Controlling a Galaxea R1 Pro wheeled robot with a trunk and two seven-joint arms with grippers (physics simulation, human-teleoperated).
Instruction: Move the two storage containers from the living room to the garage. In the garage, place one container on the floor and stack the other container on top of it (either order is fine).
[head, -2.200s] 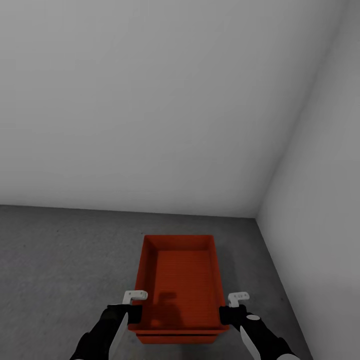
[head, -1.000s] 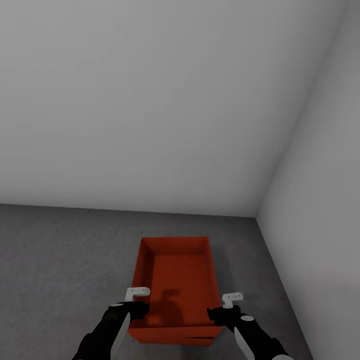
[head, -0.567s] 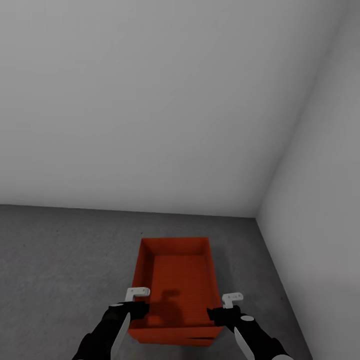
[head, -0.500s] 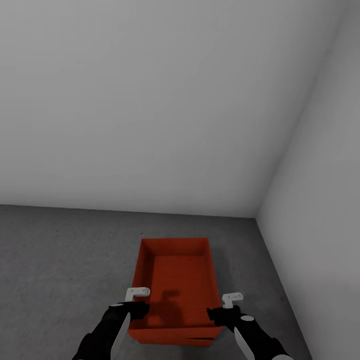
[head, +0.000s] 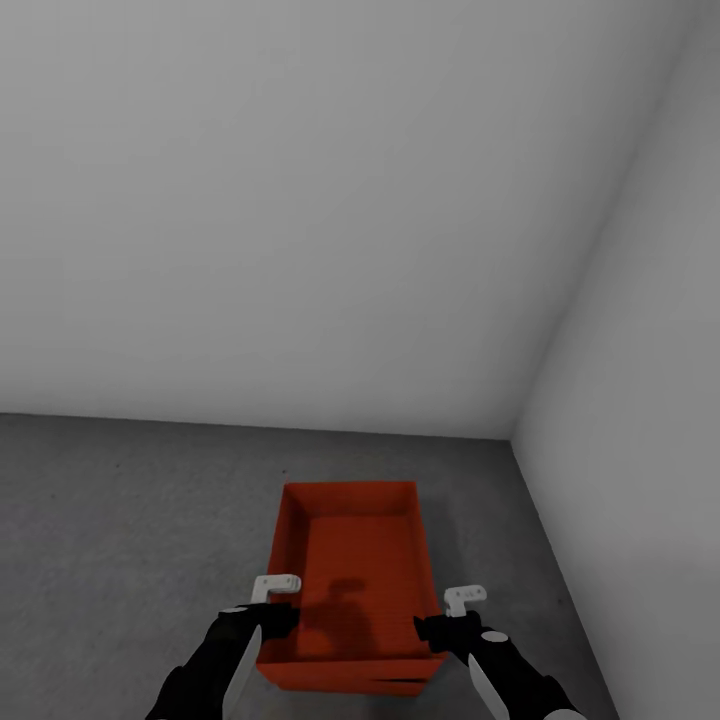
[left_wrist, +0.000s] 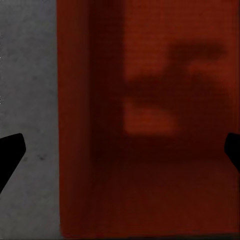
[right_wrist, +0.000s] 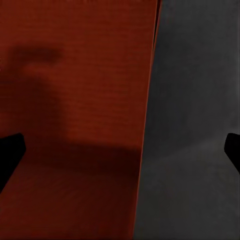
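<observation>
In the corner of the garage, where the pale grey back wall meets the side wall, a red-orange storage container sits low over the dark grey concrete floor, open side up, with its ribbed bottom in plain sight. At its near end there's a second red edge peeking out just under it, so it looks like it's on top of the other container, though honestly I can't tell how well they line up. The left gripper is right at the container's left wall near the front corner, and the right gripper is at the right wall across from it. In the left wrist view the dark finger tips sit far apart with the wall between them, so those jaws are spread wide, not clamped. Same deal in the right wrist view: tips at the far edges, the wall edge between, jaws wide.
</observation>
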